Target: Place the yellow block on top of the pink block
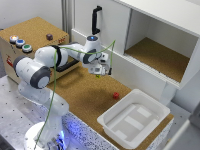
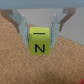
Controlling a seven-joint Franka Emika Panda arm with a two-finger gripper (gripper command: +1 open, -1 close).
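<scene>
The yellow block (image 2: 39, 42), a small yellow-green cube with a black "N" on one face, sits between the fingers of my gripper (image 2: 40, 36), which is shut on it. In the exterior view the gripper (image 1: 98, 74) hangs above the cork surface with a speck of yellow-green at its tips. The pink block (image 1: 116, 95), a tiny red-pink cube, rests on the cork toward the exterior view's right of the gripper and lower down, close to the white tray. The pink block shows in part at the wrist view's lower right corner.
A white plastic tray (image 1: 114, 121) stands at the exterior view's lower right. A white cabinet (image 1: 165, 30) with an open cork-floored shelf fills the back right. A wooden box (image 1: 37, 32) with coloured buttons sits at the back left. A green cable (image 1: 52, 100) hangs along the arm.
</scene>
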